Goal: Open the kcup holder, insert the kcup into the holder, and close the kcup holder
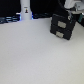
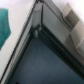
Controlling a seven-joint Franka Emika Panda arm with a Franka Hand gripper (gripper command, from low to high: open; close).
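Note:
The kcup holder (image 1: 62, 26) is a black boxy unit with two stacked drawer fronts, standing at the back of the white table towards the exterior view's right. Both fronts look flush. My gripper (image 1: 69, 8) shows as a pale blurred shape right above the holder's top, and its fingers cannot be made out. The wrist view is filled by a close, blurred look at the holder's black surface and edges (image 2: 45, 55). The kcup is not in view.
My arm's white base stands at the back towards the exterior view's left, with dark equipment behind it. In the wrist view a teal patch (image 2: 5, 25) and a pale shape (image 2: 75, 27) lie beside the holder. The white table (image 1: 35, 55) spreads in front.

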